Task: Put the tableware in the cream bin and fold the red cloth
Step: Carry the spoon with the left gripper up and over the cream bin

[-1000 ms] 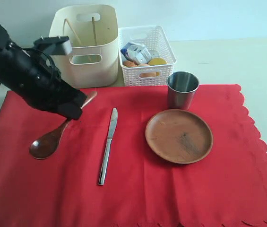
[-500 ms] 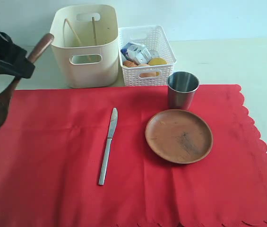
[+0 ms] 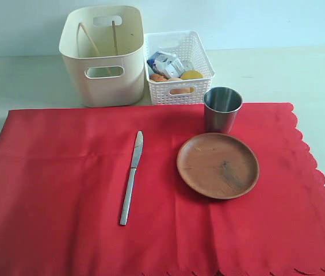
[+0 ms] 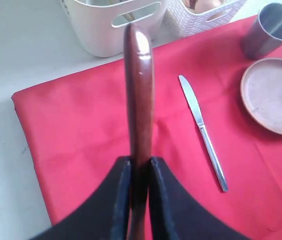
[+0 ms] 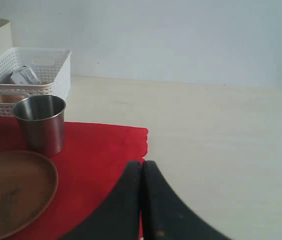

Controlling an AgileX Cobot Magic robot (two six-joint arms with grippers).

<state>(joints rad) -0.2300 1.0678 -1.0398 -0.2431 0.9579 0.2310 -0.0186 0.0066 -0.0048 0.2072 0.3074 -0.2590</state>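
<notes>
On the red cloth (image 3: 162, 230), which was spread flat over the table (image 3: 277, 75), a metal table knife (image 3: 131, 178) was laid near the middle. A round brown plate (image 3: 217, 165) was set beside it toward the scalloped side edge, and a steel cup (image 3: 222, 109) was stood upright by the cloth's far border, just beyond the plate. Just off that far border the cream bin (image 3: 122, 92) was stood, with a pair of light wooden chopsticks (image 3: 87, 39) leaned inside it, and a white lattice basket (image 3: 199, 57) filled with food items was placed against the bin, likewise off the cloth. The dark wooden spoon (image 4: 139, 90) was held in the air, clear of the cloth, its shaft clamped between the fingers of the left hand (image 4: 139, 167). In the exterior view only the handle's tip was seen, beyond the cloth's far left corner. The right hand (image 5: 141, 167) was closed with nothing in it and was held out of the exterior view.
</notes>
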